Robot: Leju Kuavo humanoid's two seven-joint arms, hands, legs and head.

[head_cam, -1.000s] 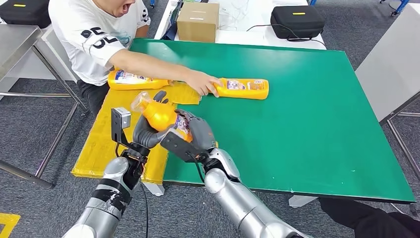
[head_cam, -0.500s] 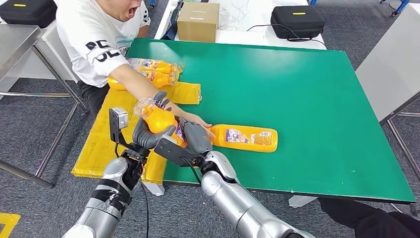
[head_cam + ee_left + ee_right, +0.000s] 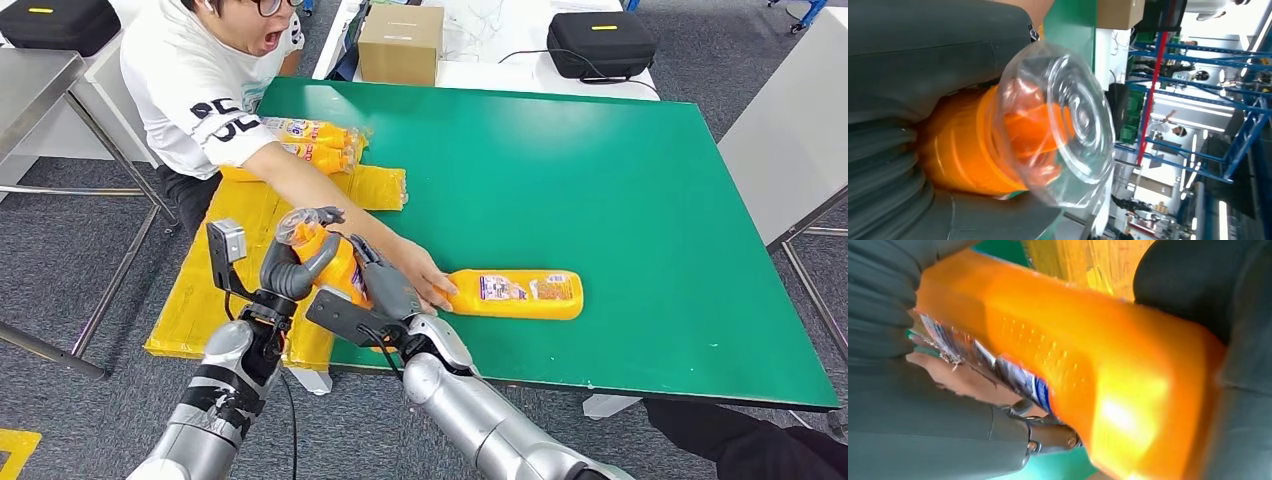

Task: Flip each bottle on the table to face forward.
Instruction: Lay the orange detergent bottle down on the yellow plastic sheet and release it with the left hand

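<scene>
My left hand holds one orange bottle [image 3: 330, 258] with a clear cap above the table's near left corner. My left hand [image 3: 292, 268] grips its neck end, just below the clear cap [image 3: 1063, 125]. Beside the labelled body [image 3: 1073, 365] my right hand [image 3: 382, 290] is open. A second orange bottle [image 3: 518, 295] lies on its side on the green table [image 3: 640, 200], label up. A person's hand [image 3: 430, 285] touches its cap end. Two more bottles [image 3: 312, 140] lie at the table's far left edge.
A person in a white shirt [image 3: 200, 85] leans in from the far left, arm stretched across the table. Yellow sheets [image 3: 215, 275] hang off the left side. A cardboard box [image 3: 400, 42] and a black case [image 3: 600, 42] sit beyond the far edge.
The person has slid the lying bottle from the far middle down toward the near edge and rightward. Two bottles now lie at the far left. My hands shifted slightly left with the held bottle.
</scene>
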